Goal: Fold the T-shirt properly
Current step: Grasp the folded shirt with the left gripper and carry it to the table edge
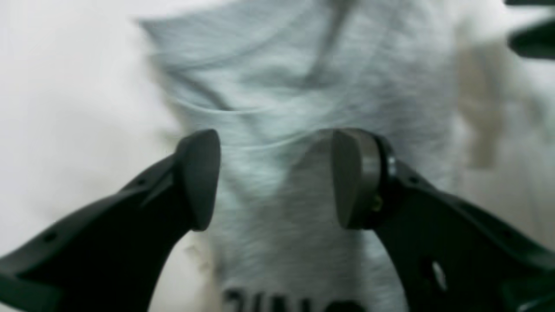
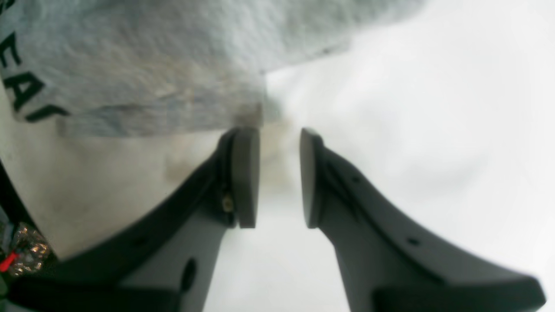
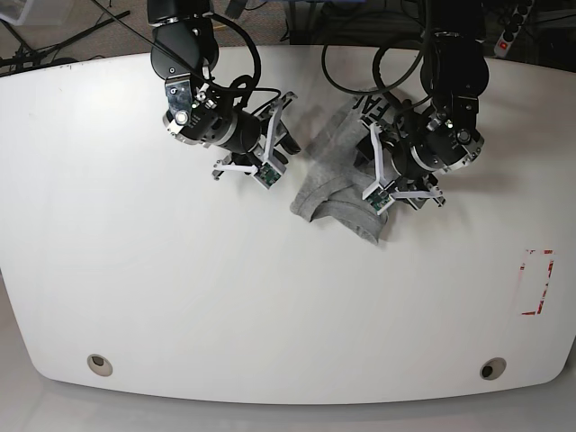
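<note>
near the table's [image 3: 135, 297] far edge the t-shirt [image 3: 337, 175] lies bunched, mid-fold. over it the left gripper [image 1: 275, 177] gapes, apparently empty; the right gripper [image 2: 279, 177], slightly parted, holds nothing beside the hem. next: regrasp an edge.

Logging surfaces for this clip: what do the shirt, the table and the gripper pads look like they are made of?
T-shirt: soft knit cotton-type fabric, matte heather grey; it rumples into folds and carries printed black lettering.
Table: hard, smooth white top, probably laminate or painted board; faint sheen.
Left gripper pads: matte dark grey, possibly rubber or plastic; blur leaves it open. Right gripper pads look alike.
</note>
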